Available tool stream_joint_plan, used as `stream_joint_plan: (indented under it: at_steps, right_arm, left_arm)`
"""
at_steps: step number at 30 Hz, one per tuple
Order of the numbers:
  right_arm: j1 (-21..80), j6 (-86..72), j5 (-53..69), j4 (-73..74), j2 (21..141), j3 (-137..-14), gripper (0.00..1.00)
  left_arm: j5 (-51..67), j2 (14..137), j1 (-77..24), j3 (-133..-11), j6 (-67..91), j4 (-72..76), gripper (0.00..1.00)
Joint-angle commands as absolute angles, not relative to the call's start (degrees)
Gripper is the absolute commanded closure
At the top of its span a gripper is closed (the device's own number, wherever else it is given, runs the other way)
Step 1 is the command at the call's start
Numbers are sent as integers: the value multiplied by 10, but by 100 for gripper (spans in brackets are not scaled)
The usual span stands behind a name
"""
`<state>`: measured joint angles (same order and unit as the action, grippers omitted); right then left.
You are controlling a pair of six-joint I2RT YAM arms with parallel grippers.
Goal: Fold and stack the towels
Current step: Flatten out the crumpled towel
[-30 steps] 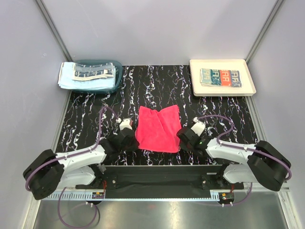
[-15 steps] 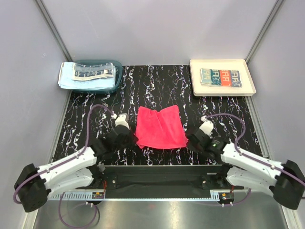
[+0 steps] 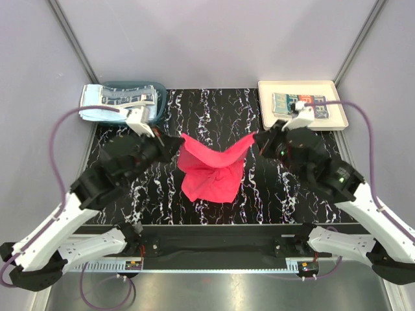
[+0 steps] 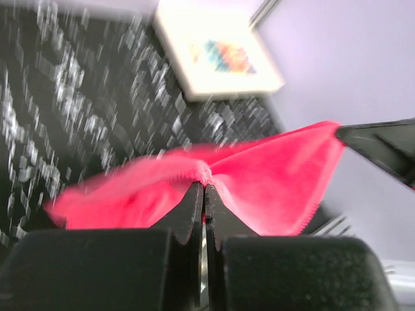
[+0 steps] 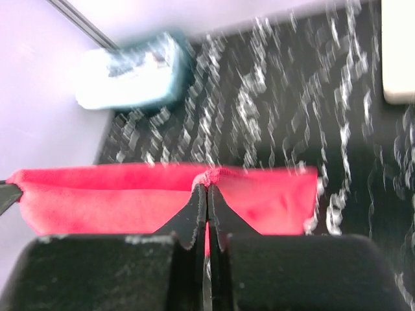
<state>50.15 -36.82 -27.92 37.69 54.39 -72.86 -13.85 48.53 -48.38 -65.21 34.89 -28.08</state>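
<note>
A: The red-pink towel (image 3: 211, 170) hangs in the air over the middle of the table (image 3: 214, 107), strung between both arms!

B: The left jaws are clamped on its top left corner and the right jaws are pinched on the top right one. Both wrist views show them closed tight with red cloth bunched at the tips.

A: The top edge sags in the middle and the rest droops in loose folds toward the table. I can't tell whether the lowest part touches it.

B: What's around it?

A: At the far left corner there's a teal basket (image 3: 157, 97). A light blue towel (image 3: 91, 113) spills over its left rim, with a patterned towel (image 3: 123, 98) on top. At the far right is a cream tray (image 3: 267, 116) holding a folded towel (image 3: 283, 102) in teal and orange.

B: The right arm (image 3: 331, 175) gets in the way there, because its wrist crosses in front of the tray and hides part of that folded towel. The left arm (image 3: 104, 181) reaches up just beside the basket.

A: And the setting?

B: The tabletop is black with white marbled streaks. There are pale grey walls (image 3: 214, 39) on three sides, and a steel strip (image 3: 214, 288) runs along the near edge by the arm bases
</note>
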Motion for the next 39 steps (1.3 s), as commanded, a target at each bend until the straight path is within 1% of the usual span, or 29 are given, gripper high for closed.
stream_joint_plan:
  at_steps: [1,7,14,21,25,33,35,39]
  right_arm:
    - [504,-241,-300,351,575,-842,100]
    - [504,-156,-292,334,613,-975,100]
    - [505,-87,-283,326,646,-1096,100]
    - [505,-45,-263,329,678,-1198,100]
    - [505,-35,-252,334,691,-1241,100]
    - [504,-37,-229,332,692,-1261,100]
    - [505,-38,-232,328,695,-1259,100]
    - [504,-19,-260,313,714,-1256,100]
  left_arm:
    - [-134,497,-491,-762,295,-302,100]
    - [-113,530,-507,-904,258,-324,100]
    - [-94,585,-514,-1052,222,-344,100]
    - [-75,623,-514,-1157,209,-355,100]
    - [-76,625,-514,-1179,205,-350,100]
    - [-79,610,-514,-1178,201,-320,100]
    - [-91,605,-514,-1159,199,-311,100]
    - [-154,618,-514,-1160,189,-320,100]
